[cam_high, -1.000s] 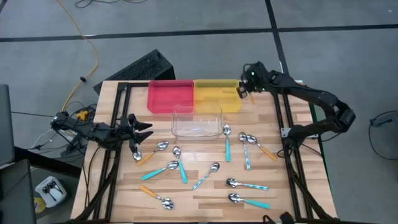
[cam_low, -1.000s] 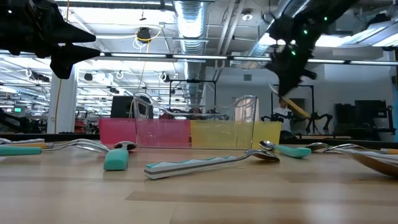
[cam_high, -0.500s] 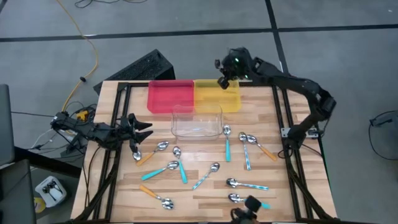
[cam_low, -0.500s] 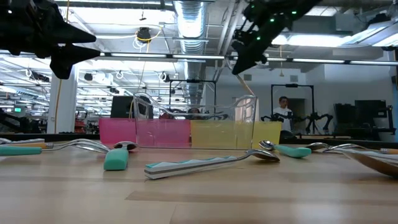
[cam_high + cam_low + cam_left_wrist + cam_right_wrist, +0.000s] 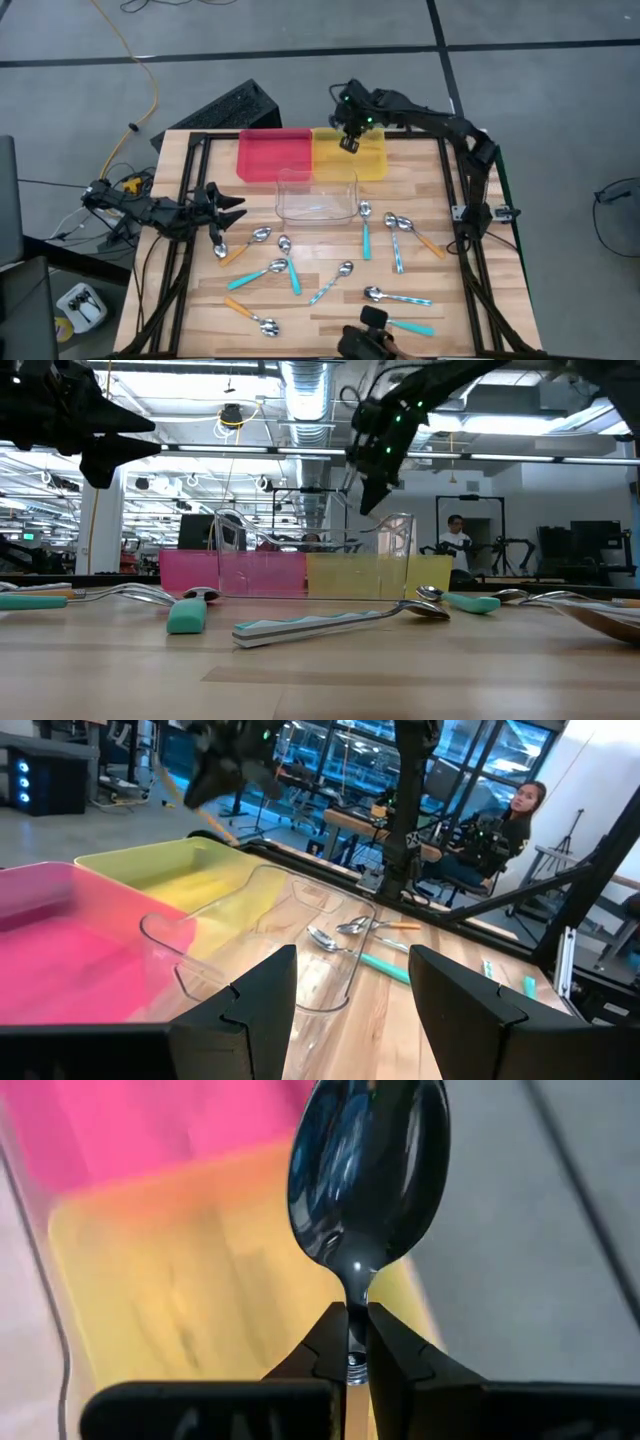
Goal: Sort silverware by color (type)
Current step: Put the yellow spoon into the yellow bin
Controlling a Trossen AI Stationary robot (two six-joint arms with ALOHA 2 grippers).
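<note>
Orange shows faintly in the left wrist view, where a slim handle (image 5: 183, 796) hangs down from the right gripper over the yellow tray (image 5: 190, 872); the right wrist view gives the other end of the same spoon (image 5: 368, 1175), its shiny bowl standing up from fingers (image 5: 330, 1342) pinched on the neck. The step in hand looks like a delivery: the right gripper (image 5: 349, 139) hangs above the yellow tray (image 5: 372, 165), with the spoon not yet let go. The next move probably calls for coming lower over the yellow tray, keeping clear of the red one, and parting the fingers so the spoon drops inside. The left gripper (image 5: 222, 208) waits with fingers spread near the table's left edge, well apart from the trays, holding nothing. About ten more spoons lie loose on the table in front of the clear tray (image 5: 316, 198), among them a teal spoon (image 5: 365, 229) and an orange spoon (image 5: 251, 313), so the sort seems early. Only the high view lays out that spread, and it puts the gripper over yellow rather than red. The low view shows what it cannot, that the right gripper (image 5: 372, 488) rides well above the clear tray (image 5: 395, 555) and the tray rims, though the spoon is hard to pick out there. No spoons lie in the yellow or red tray yet.
</note>
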